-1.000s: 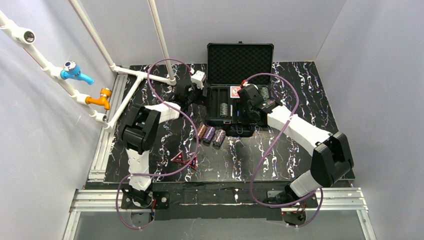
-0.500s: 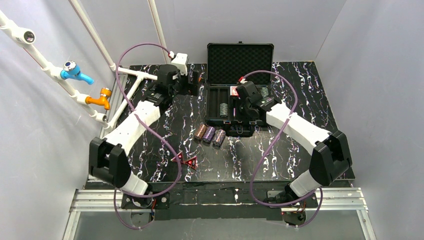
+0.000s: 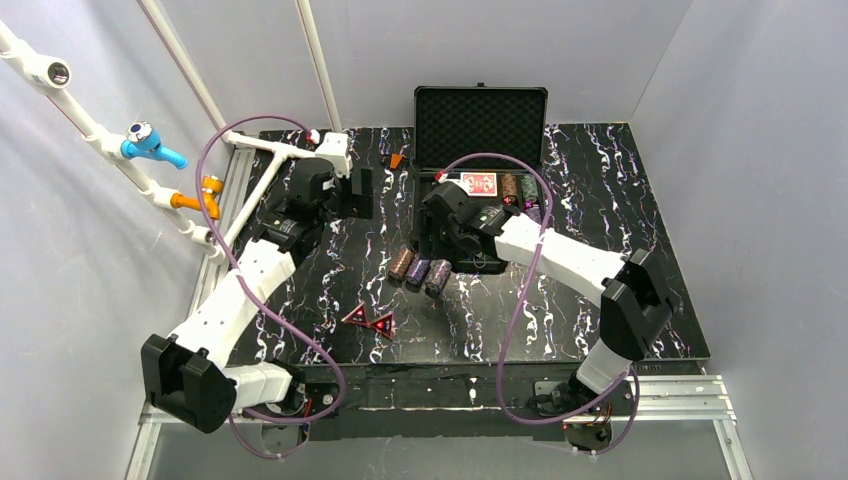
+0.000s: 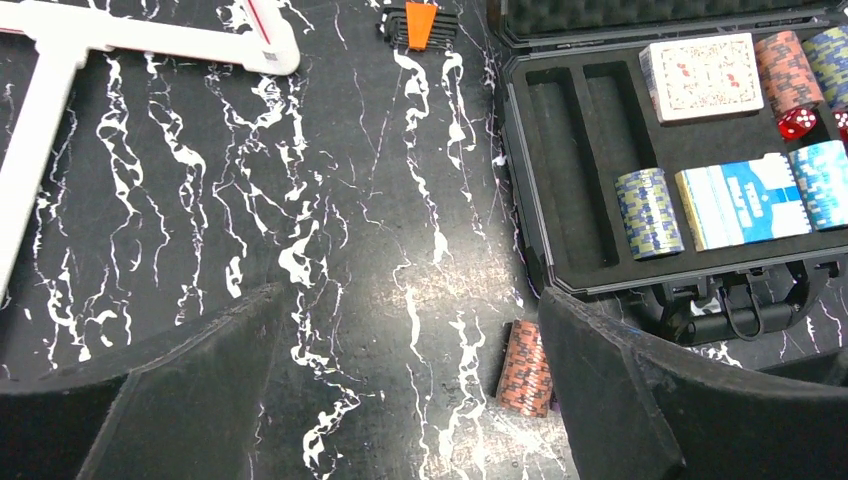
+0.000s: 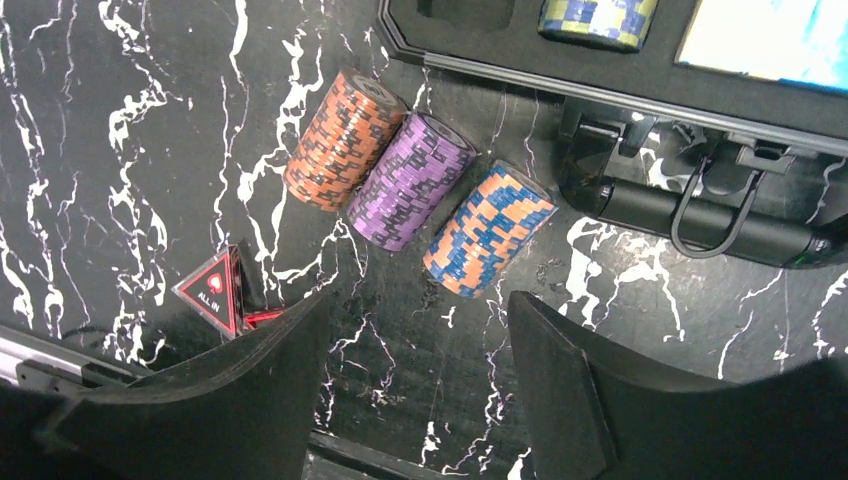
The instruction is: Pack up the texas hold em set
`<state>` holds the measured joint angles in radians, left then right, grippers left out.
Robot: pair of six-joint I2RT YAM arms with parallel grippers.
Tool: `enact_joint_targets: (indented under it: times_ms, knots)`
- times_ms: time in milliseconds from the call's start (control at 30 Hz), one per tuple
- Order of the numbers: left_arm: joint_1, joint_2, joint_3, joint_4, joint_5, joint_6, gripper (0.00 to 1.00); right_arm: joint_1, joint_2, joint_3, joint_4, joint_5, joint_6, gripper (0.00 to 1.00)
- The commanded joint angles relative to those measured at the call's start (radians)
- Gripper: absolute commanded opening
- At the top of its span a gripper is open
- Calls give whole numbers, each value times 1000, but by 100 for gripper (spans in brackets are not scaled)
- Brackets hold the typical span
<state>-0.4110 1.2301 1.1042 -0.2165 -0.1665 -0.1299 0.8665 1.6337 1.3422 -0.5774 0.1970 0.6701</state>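
right claw [image 5: 418, 308], the nearer one, hangs open and empty; blue-orange chip stack [image 5: 488, 229] lies at twelve o'clock, long axis one to seven

White arms [image 3: 245, 285] with black joints, looping purple cables [image 3: 517, 315].

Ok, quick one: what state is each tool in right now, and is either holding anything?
Left tool: open, holding nothing.
Right tool: open, holding nothing.
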Motion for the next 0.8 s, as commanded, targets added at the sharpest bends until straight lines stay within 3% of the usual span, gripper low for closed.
enact_joint_targets:
  times_ms: [0, 300, 767]
  knots:
    - [-10, -62, 4, 5, -57, 18, 98, 16, 30, 56, -57, 95, 115, 73]
    - [-41, -102, -21, 26, -136, 82, 98, 21, 58, -2, -46, 169, 295, 72]
    - [-45, -105, -25, 29, -146, 96, 98, 20, 149, -10, -32, 168, 325, 65]
